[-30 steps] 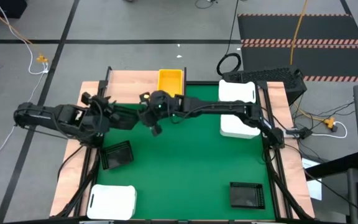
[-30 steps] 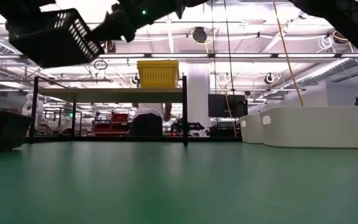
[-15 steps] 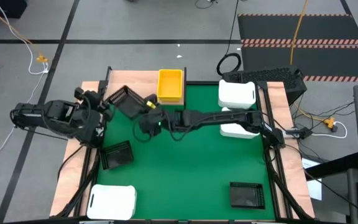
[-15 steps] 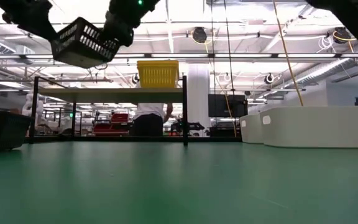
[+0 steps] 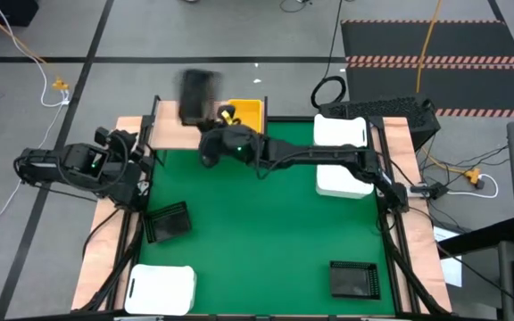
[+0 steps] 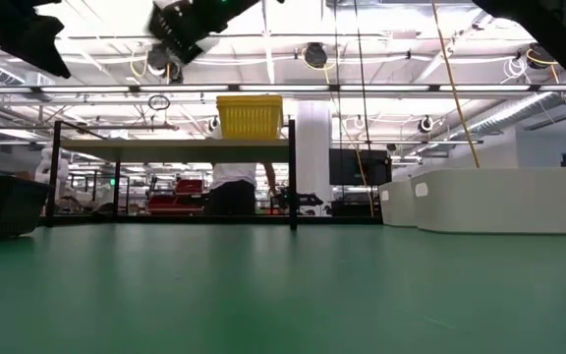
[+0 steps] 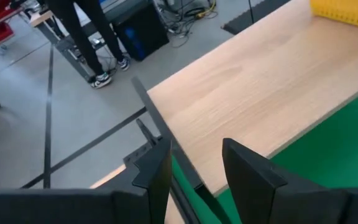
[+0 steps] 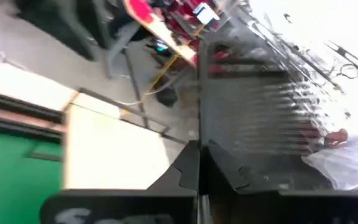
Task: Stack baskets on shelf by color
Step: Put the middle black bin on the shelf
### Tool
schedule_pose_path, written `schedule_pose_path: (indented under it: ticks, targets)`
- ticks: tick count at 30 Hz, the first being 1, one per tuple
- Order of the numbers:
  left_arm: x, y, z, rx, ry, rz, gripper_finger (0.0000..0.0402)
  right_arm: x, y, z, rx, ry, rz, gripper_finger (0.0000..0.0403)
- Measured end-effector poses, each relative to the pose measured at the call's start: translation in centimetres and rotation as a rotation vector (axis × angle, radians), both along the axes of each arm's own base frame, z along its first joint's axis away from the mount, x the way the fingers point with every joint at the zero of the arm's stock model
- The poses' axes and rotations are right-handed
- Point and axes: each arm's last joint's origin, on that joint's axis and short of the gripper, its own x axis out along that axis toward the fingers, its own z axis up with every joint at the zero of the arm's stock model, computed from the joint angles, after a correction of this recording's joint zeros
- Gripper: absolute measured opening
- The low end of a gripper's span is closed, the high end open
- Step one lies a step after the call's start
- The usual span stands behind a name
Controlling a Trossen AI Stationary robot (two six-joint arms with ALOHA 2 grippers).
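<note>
My right gripper (image 5: 207, 125) (image 8: 199, 163) is shut on a black mesh basket (image 5: 198, 94), carried above the left half of the light-wood shelf (image 5: 172, 134) (image 6: 170, 147). A yellow basket (image 5: 244, 117) (image 6: 251, 115) stands on the shelf's right part. My left gripper (image 5: 141, 148) (image 7: 194, 165) is open and empty, just left of the shelf's near-left corner. Another black basket (image 5: 168, 221) rests on the green mat, and one more (image 5: 355, 278) lies near the mat's right front. White baskets sit at the right (image 5: 340, 134) and at the near left (image 5: 161, 289). My right gripper pinches the black basket by one mesh wall (image 8: 211, 134) between its two fingers. The fingers reach toward the table's far edge. The basket is lifted clear above the shelf and stands beyond the fingers; motion blur hides its exact tilt.
A second white basket (image 5: 344, 184) lies in front of the first one at the mat's right edge. The shelf's black legs (image 6: 291, 172) stand on the mat's far side. A person (image 6: 232, 192) stands in the room behind the shelf.
The black basket hung between both grippers a second ago. My left gripper has let go and drawn back toward the table's left. My right gripper has swung the basket up and toward the far edge, from over the mat to over the shelf, turning it about.
</note>
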Motion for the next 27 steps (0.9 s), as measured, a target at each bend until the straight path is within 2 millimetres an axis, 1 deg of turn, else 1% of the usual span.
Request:
schedule_pose_path:
  ticks: [4,5,6,8,11,13,15,17,21,24,27]
  targets:
    - [0.0,0.0,0.0,-0.002,-0.011,0.004,0.0145,0.3,0.0,-1.1,0.004,0.050,0.029,0.0000]
    - [0.0,0.0,0.0,-0.003,-0.016,0.006,0.0145,0.3,0.0,-1.1,0.009,0.048,0.041,0.0000]
    - [0.0,0.0,0.0,-0.003,-0.018,0.008,0.0145,0.4,-0.2,-1.0,0.010,0.035,0.057,0.0000]
    - [0.0,0.0,0.0,0.006,-0.026,0.015,0.0145,0.3,-0.5,-0.2,0.008,-0.044,0.071,0.0000]
    - [0.0,0.1,0.1,0.038,-0.052,0.037,0.0145,0.3,-0.7,0.9,0.051,-0.131,0.114,0.0000]
    - [0.0,0.1,0.2,0.053,-0.064,0.046,0.0145,0.3,-0.6,1.4,0.087,-0.161,0.136,0.0000]
    - [0.0,0.1,0.2,0.052,-0.069,0.049,0.0145,0.3,-0.4,1.4,0.108,-0.158,0.142,0.0000]
    - [0.0,0.1,0.2,0.046,-0.070,0.049,0.0145,0.2,-0.7,1.0,0.139,-0.127,0.130,0.0000]
    - [0.0,0.1,0.0,0.031,-0.068,0.046,0.0145,-0.1,-2.0,-0.5,0.234,-0.038,0.080,0.0000]
    - [0.1,0.1,-0.1,0.031,-0.065,0.045,0.0145,-0.1,-2.6,-1.6,0.261,-0.020,0.058,0.0000]
    - [0.0,0.1,-0.1,0.032,-0.062,0.044,0.0145,-0.1,-2.7,-2.6,0.286,-0.003,0.051,0.0000]
